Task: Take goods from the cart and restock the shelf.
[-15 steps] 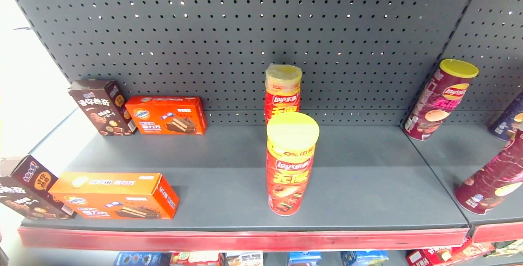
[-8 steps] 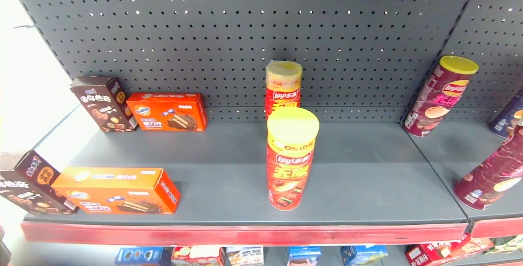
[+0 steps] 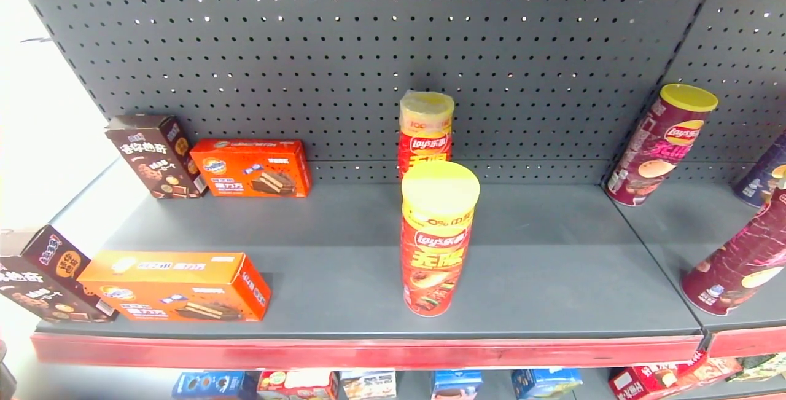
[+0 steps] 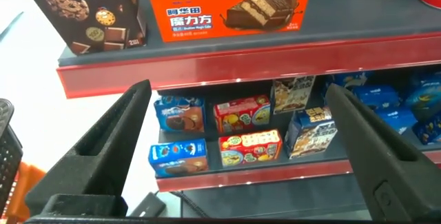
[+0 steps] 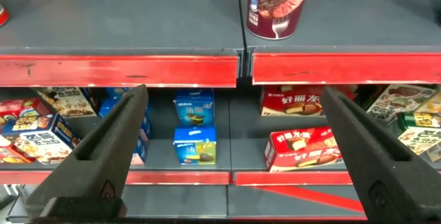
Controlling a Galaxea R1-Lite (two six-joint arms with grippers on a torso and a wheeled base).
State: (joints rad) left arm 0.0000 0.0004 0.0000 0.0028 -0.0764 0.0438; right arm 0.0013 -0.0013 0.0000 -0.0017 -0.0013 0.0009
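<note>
The grey shelf (image 3: 552,265) carries two red chip cans with yellow lids, one near the front (image 3: 437,240) and one at the back (image 3: 425,129). Orange wafer boxes lie at front left (image 3: 175,289) and back left (image 3: 252,168), each beside a brown cookie box (image 3: 43,277) (image 3: 153,154). My left gripper (image 4: 238,93) hangs open below the shelf's red front edge (image 4: 275,65), under the front orange box (image 4: 227,7). My right gripper (image 5: 234,92) is open too, low before the red edge (image 5: 117,70), near a maroon can (image 5: 278,3). Neither holds anything.
Maroon chip cans (image 3: 663,148) (image 3: 737,271) stand on the neighbouring shelf section to the right. The lower shelf holds several small boxes (image 4: 241,114) (image 5: 193,134). A black mesh basket (image 4: 8,155) is beside the left gripper. Bare shelf lies either side of the front can.
The head camera shifted slightly a second ago, so the whole picture moved up a little. Nothing on the shelf has moved since.
</note>
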